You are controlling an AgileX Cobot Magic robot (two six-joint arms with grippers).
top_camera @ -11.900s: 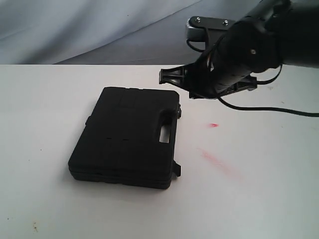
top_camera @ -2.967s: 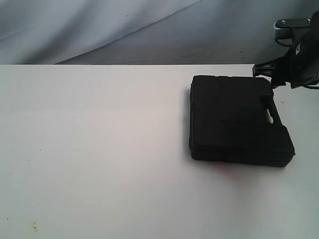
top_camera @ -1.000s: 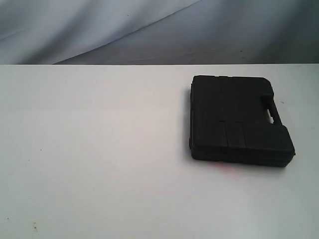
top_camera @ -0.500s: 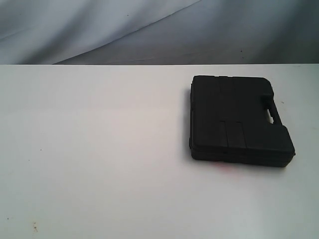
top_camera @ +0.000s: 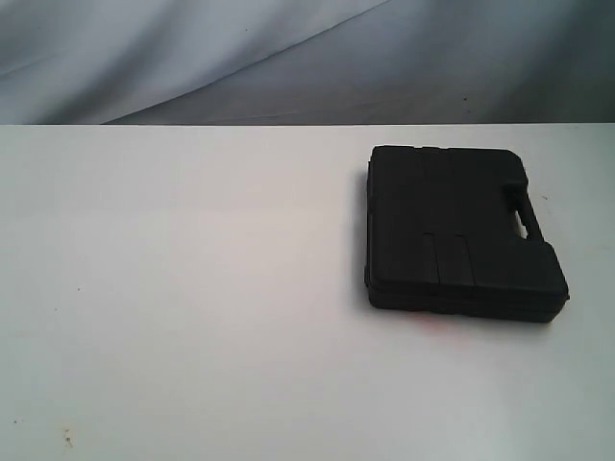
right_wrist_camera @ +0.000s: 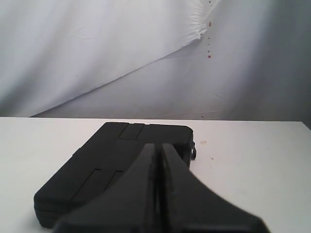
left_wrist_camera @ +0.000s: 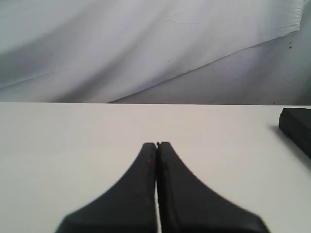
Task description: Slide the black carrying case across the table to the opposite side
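Observation:
The black carrying case lies flat on the white table, at the right side of the exterior view, handle toward the right edge. Neither arm shows in that view. In the right wrist view my right gripper is shut and empty, held above and in front of the case, apart from it. In the left wrist view my left gripper is shut with nothing in it, over bare table; a corner of the case shows far off.
A pale cloth backdrop hangs behind the table's far edge. Small dark specks mark the tabletop near the front left. A faint red smear peeks out under the case's front edge.
Since 11.9 s ago the case has gone from the table's left-middle to the right side. The right arm has left the exterior view. Nothing has moved in the last second.

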